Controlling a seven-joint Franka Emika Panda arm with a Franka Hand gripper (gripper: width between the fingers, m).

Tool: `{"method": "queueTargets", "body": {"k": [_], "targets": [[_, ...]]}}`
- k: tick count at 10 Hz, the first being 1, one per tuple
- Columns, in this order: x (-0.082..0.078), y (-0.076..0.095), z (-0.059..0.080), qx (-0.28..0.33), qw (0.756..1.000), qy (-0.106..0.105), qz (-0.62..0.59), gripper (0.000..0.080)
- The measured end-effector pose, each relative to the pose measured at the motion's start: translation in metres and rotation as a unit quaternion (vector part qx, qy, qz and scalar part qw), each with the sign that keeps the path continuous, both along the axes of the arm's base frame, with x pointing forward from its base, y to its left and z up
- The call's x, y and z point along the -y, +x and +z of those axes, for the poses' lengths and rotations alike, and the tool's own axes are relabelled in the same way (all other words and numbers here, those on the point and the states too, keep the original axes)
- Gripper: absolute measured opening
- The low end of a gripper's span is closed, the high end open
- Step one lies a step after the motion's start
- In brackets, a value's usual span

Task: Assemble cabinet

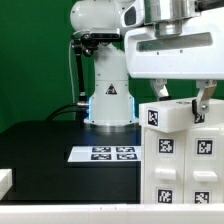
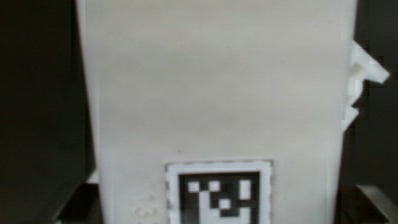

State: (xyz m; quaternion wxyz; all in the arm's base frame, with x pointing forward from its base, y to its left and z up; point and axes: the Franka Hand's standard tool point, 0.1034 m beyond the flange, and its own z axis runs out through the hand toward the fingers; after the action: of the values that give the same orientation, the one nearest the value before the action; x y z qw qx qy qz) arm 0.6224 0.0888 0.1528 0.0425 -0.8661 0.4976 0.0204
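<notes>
While the desk [image 1: 40, 150] lies black and mostly bare toward the exterior view's left, a small white block [image 1: 5, 181] sits at its near left edge, partly cut off by the frame. Further right, the marker board [image 1: 104, 154] lies flat near the middle of the desk, just in front of the arm's white base [image 1: 108, 100] (which stands at the far edge against a green backdrop [image 1: 30, 50]), and a dark cable [image 1: 68, 108] trails from that base toward the left. Rightmost is the cabinet [image 1: 180, 150], a big white box standing toward the near right corner of the desk, with several black-and-white tags on the faces turned to the camera. Directly above it hangs the claw [image 1: 181, 104], its white housing filling the upper right of the exterior view, with one finger [image 1: 161, 90] coming down at the far side of the cabinet's top piece and the other at its near side. From the wrist view, a broad white face of the cabinet [image 2: 205, 90] fills the frame between the two dark fingertips [image 2: 75, 195], with one tag [image 2: 222, 192] low on it. Both fingers look to sit against the sides of the cabinet's top piece, so the claw appears part open and gripping that piece across its width, though the actual contact cannot be seen clearly.
</notes>
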Motion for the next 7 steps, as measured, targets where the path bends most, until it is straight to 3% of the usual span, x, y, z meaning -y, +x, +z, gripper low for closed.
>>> {"method": "queueTargets", "body": {"k": [2, 4, 7], "targets": [[-0.0001, -0.0006, 0.0001, -0.004, 0.991, 0.012, -0.137, 0.0553], [-0.0035, 0.001, 0.0001, -0.009, 0.958, 0.038, -0.283, 0.0553], [-0.0065, 0.0031, 0.0016, -0.01, 0.931, 0.044, -0.362, 0.0554]]}}
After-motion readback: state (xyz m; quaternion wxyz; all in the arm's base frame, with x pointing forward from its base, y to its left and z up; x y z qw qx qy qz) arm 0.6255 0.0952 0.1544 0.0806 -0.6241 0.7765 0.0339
